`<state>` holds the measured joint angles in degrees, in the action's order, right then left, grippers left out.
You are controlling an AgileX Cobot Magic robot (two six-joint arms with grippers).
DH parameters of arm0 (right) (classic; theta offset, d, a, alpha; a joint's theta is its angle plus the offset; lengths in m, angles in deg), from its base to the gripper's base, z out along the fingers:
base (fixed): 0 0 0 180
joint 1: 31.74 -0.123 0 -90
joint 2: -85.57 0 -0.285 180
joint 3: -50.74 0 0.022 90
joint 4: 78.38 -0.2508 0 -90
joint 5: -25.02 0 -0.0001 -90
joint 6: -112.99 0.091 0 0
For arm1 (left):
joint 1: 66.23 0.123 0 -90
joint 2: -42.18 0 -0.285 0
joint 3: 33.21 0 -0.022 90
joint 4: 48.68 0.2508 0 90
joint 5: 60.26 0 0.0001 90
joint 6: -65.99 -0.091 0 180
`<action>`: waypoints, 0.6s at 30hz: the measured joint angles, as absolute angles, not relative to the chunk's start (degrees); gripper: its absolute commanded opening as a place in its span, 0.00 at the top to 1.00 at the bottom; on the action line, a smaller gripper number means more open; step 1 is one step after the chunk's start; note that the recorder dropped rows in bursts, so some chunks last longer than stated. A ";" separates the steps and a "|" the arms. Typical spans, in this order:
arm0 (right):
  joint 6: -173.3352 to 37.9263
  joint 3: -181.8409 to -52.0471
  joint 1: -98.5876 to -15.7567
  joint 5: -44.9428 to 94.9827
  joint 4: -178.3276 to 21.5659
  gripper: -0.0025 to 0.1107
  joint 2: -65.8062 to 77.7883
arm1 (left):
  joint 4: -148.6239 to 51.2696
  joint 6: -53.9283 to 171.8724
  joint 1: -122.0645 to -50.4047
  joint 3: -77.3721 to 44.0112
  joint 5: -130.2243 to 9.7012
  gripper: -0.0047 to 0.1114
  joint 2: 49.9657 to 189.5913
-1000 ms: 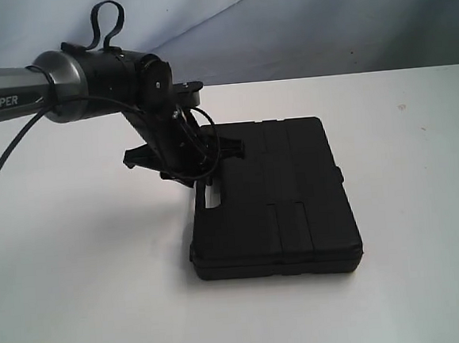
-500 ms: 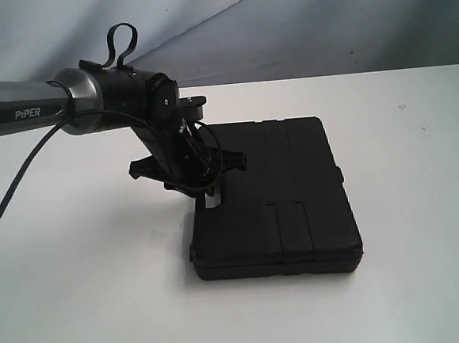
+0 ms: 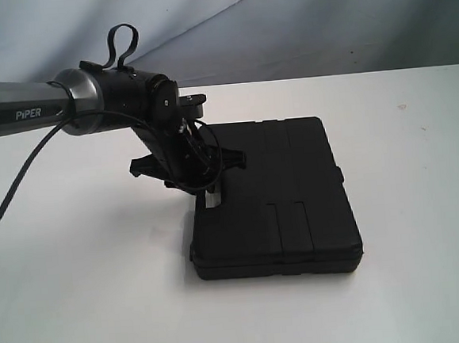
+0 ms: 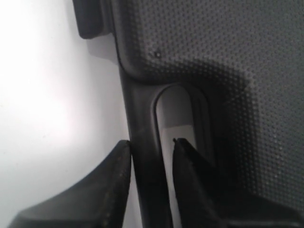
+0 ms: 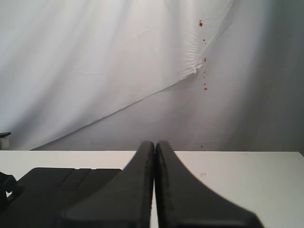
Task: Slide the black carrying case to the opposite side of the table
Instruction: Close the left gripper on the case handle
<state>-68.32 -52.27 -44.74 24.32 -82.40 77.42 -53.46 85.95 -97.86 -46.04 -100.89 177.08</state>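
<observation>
Left arm: the grey and black left arm [image 3: 26, 108], lettered PiPER, reaches in from the left edge of the exterior view above the table [image 3: 79, 279].
Cable: a dark cable [image 3: 16, 184] hangs from the arm and runs off toward the left edge.
Left gripper: the left gripper [image 3: 210, 195] points down at the left edge of the case [image 3: 276, 203], at the moulded handle.
Left fingers: they stand apart and straddle the handle bar [image 4: 142, 123]. The outer finger [image 4: 111, 180] is on the table side, right against the bar. The inner finger [image 4: 190, 185] sits inside the cut-out [image 4: 173, 111], with a sliver of white table showing between it and the bar, so the bar is not squeezed.
Case position: it lies flat on the table, a little right of the middle of the exterior view, with its handle edge to the left and its long sides running from near to far.
Case details: matte black, with ribbed grooves [image 3: 289, 167] across the lid and a small latch [image 3: 340, 172] on its right edge.
Table: plain white and bare on the right of the case.
Right gripper: the right gripper [image 5: 155, 147] shows only in its own wrist view. Its fingers [image 5: 128, 190] are pressed together with nothing between them, clear of the case, which lies further off on the table.
Backdrop: a pale cloth [image 3: 321, 21] hangs behind the table.
</observation>
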 measured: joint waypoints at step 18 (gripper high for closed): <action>-68.32 -52.27 -44.74 24.32 -82.40 0.98 77.42 | -53.32 87.07 -97.86 -46.04 -99.95 0.96 177.08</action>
<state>-68.32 -52.27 -44.74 24.32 -82.40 77.42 -53.32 87.07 -97.86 -46.04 -99.95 177.08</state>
